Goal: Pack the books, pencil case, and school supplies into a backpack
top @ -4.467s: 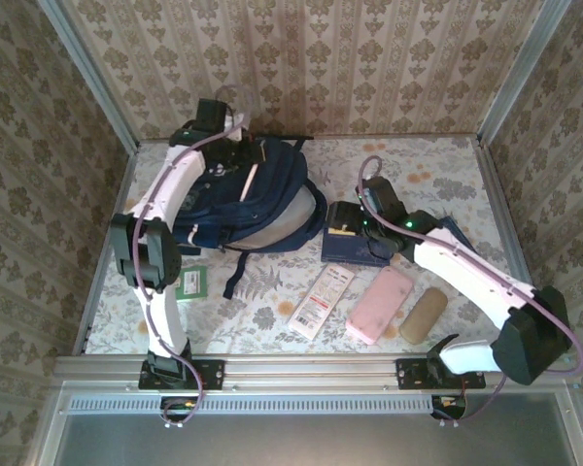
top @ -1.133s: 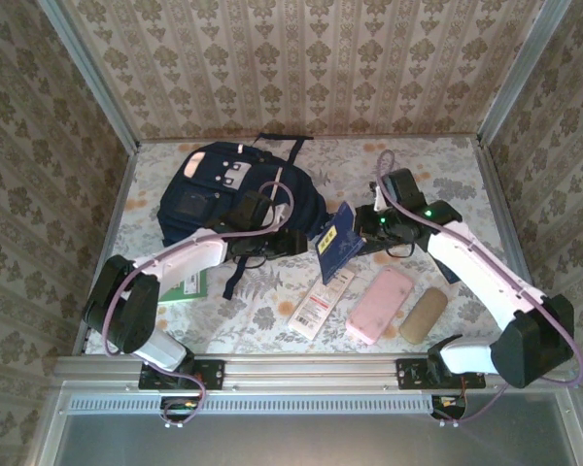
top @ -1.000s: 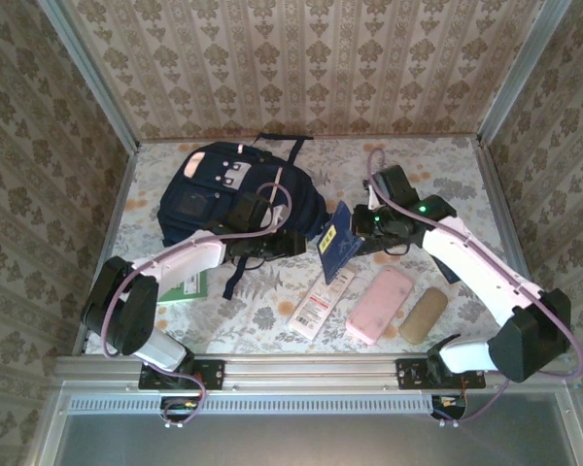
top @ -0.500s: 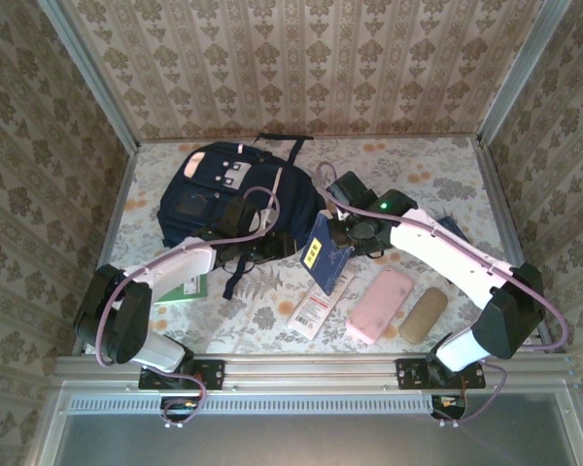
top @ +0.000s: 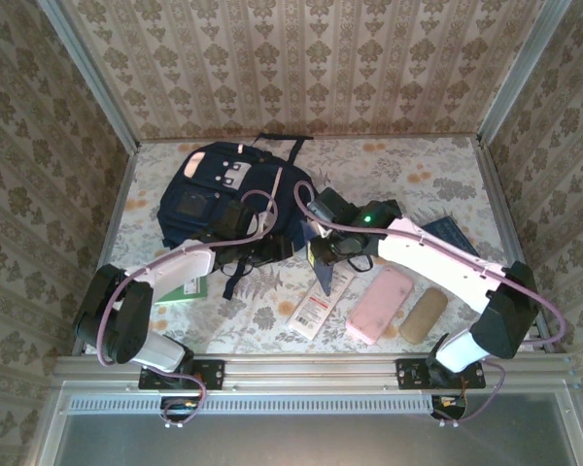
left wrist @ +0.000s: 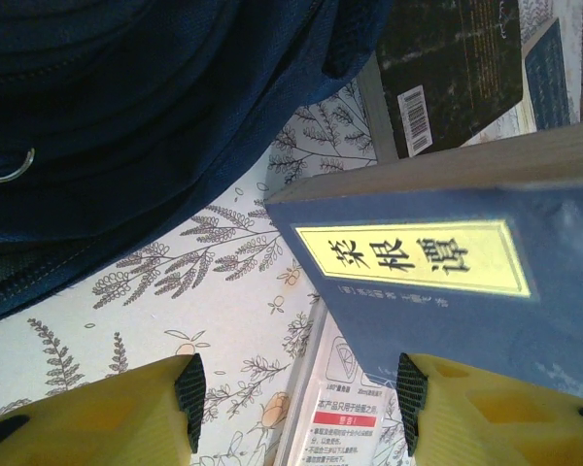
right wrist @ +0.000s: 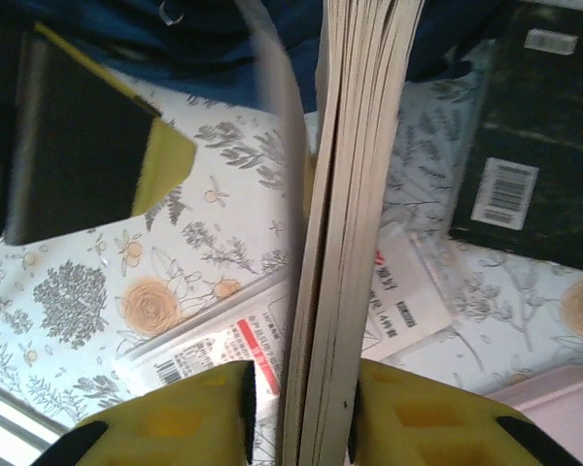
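I've got the right arm (top: 429, 258) stretched toward the backpack (top: 209, 189), jaws pinching the navy book (left wrist: 437, 291); left jaws gape beside it.

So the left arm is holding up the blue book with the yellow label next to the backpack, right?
Not quite: it is the right gripper that holds up the navy book next to the backpack. The right wrist view shows the book's pages pinched between its fingers. The left gripper is open and holding nothing.
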You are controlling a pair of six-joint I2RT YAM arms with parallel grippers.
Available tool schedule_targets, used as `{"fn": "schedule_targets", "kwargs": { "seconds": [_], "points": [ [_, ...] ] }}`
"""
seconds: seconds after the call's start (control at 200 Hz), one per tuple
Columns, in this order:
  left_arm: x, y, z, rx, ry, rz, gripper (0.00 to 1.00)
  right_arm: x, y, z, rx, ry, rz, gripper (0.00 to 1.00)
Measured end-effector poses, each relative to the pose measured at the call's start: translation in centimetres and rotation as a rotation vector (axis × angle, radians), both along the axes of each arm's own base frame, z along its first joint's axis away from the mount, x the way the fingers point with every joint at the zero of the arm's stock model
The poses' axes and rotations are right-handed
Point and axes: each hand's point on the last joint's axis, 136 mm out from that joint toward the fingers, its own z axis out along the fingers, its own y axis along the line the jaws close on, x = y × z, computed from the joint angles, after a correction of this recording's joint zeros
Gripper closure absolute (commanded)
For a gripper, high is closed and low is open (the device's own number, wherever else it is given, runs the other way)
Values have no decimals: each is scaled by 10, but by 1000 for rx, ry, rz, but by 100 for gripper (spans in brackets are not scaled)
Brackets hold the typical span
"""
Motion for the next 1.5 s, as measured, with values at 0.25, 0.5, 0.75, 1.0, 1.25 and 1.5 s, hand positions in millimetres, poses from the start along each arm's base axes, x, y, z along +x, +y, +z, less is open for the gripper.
{"fn": "schedule_targets", "kwargs": {
  "seconds": [0.25, 0.5, 0.75, 1.0, 1.25, 1.5],
  "points": [
    [2, 2, 0, 7, -8, 9, 43, 7, 6, -31, -79, 47, 8, 73],
    [12, 13, 38, 7, -73, 51, 42, 24, 10, -19, -75, -11, 0, 100],
    [50, 27, 87, -1, -166, 103, 41, 40, -27, 28, 25, -130, -117, 100],
    [112, 17, 75, 76, -132, 97, 40, 49, -124, 68, 244, -263, -445, 100],
    [178, 39, 40, 185, -119, 96, 40, 49, -131, 49, 410, -238, -525, 100],
    [199, 39, 11, 127, -49, 67, 44, 50, -136, 54, 578, -277, -575, 97]
  ]
}}
